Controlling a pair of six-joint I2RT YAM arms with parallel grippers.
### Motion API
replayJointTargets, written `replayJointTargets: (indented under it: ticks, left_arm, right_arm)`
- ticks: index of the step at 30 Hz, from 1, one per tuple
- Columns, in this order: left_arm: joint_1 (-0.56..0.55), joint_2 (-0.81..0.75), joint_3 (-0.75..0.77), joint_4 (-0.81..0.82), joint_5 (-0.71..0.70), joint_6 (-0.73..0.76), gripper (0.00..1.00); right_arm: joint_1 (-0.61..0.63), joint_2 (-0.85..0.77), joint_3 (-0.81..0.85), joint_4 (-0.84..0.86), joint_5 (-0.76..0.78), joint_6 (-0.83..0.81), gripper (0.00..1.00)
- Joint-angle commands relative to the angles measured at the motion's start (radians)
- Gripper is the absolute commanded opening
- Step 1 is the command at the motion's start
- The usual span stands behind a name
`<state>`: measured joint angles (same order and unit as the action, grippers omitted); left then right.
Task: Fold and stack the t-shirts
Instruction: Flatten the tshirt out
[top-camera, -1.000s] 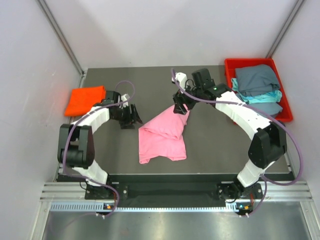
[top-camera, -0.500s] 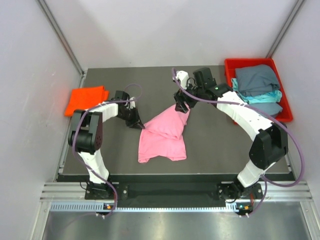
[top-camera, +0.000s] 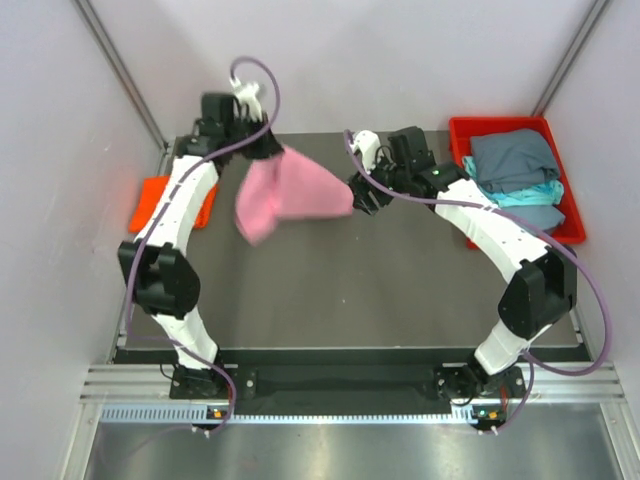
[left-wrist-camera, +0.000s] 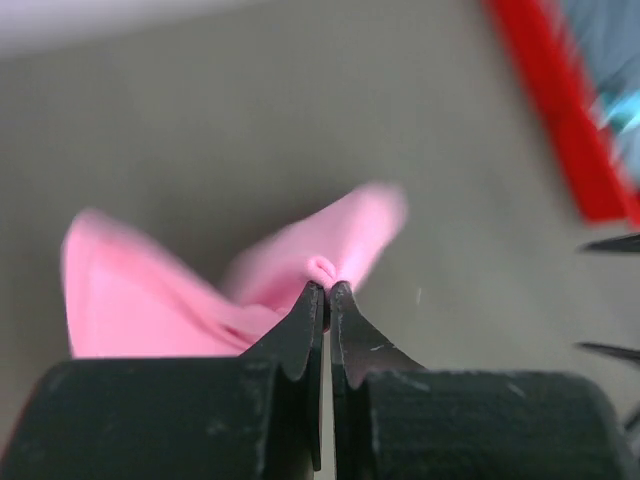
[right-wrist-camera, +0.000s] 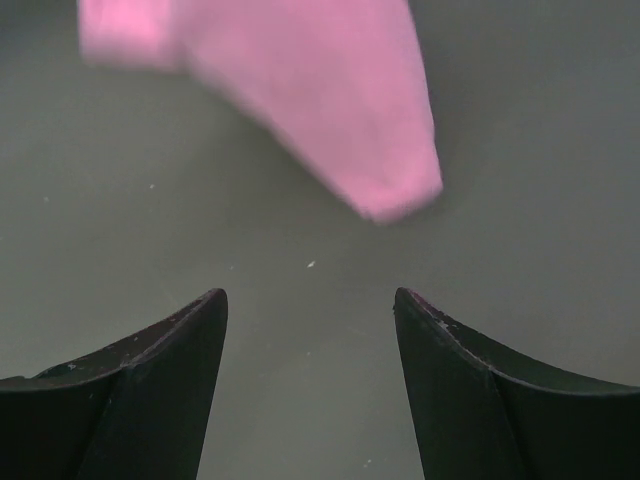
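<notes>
At the back-left corner of the dark grey table (top-camera: 400, 290), the left gripper (left-wrist-camera: 326, 288) is pinched tight on a small fold of the soft light pink t-shirt (top-camera: 290, 190), its two black fingers pressed together with cloth between the tips. The shirt hangs in the air from that pinch, motion-blurred, spreading rightward and down over the rear part of the table; whether its lowest edge touches the surface cannot be told. The right gripper (right-wrist-camera: 310, 295) has its jaws spread wide and holds nothing, and the shirt's free tip lies just ahead of the fingers, not between them.

A bright orange folded t-shirt (top-camera: 148, 200) lies at the table's left edge, partly hidden by the left arm. The rigid red plastic tray (top-camera: 460, 125) sits at the back-right corner, holding a grey-blue shirt (top-camera: 512, 155) on top of a teal one (top-camera: 520, 195). From the middle to the near edge, a broad stretch of tabletop shows between the two arms.
</notes>
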<state>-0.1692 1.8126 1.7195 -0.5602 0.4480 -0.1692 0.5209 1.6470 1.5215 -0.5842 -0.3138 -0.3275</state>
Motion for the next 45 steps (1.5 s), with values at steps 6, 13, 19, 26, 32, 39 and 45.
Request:
replayJointTargets:
  ticks: [6,13,19,26,32,39,45]
  left_arm:
    - [-0.009,-0.182,0.235,0.120,0.086,0.005,0.00]
    - [-0.042,-0.245,0.043,0.128,0.055,-0.018,0.00]
    - [-0.047,-0.239,-0.098,0.071,0.084,-0.035,0.00]
    - [-0.073,-0.274,-0.193,0.105,0.158,-0.081,0.49]
    - [-0.073,-0.272,-0.241,0.048,0.018,-0.046,0.51]
    - [-0.030,-0.337,-0.360,0.036,-0.149,-0.115,0.59]
    - [0.115,-0.323,-0.324,0.049,-0.164,-0.127,0.68]
  right_arm:
    - [0.001,-0.032,0.055,0.075,0.079,-0.027,0.68]
    - [-0.012,-0.070,-0.003,0.086,0.108,-0.033,0.69]
    - [-0.031,-0.066,-0.009,0.109,0.148,-0.018,0.69]
    - [-0.056,-0.018,0.000,0.127,0.128,0.060,0.70]
    - [-0.056,0.076,0.048,0.112,0.043,0.108,0.69]
    - [0.043,0.195,0.163,0.049,-0.165,0.019,0.68]
    - [0.157,0.338,0.296,-0.023,-0.252,-0.025,0.68]
